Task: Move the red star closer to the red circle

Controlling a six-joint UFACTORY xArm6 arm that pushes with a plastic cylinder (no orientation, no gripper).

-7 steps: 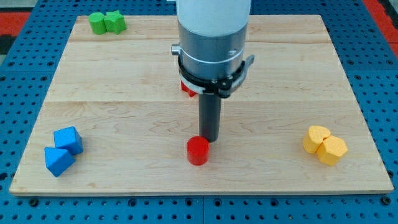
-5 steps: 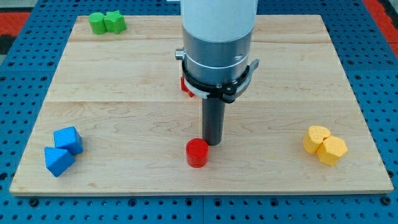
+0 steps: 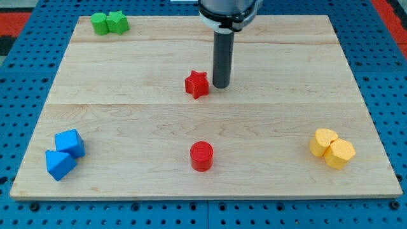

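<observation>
1. There is no claw on this arm, so nothing opens, closes or grips; the arm ends in a dark rod, and my tip [image 3: 220, 86] rests on the tabletop [image 3: 127, 114] just right of the red star [image 3: 197, 84], close beside it, though I cannot tell if they touch.
2. The red star sits a little far of the board's middle. The red circle [image 3: 201, 155] lies well apart from it, nearer the view's bottom and almost straight below.
3. Handling, as I judge it: the star looks like a small, light, rigid block that should slide easily on the smooth wood. There is nothing to take hold of; it can only be pushed. Contact belongs on its far side, so the push runs toward the circle. Its points may make it spin or slip off the rod if struck off-centre.
4. Farther out: two green blocks [image 3: 109, 23] touching at the far left, two blue blocks [image 3: 64, 154] at the near left, two yellow blocks [image 3: 332, 148] at the near right.
5. No containers are in view; every block lies bare on the tabletop.
</observation>
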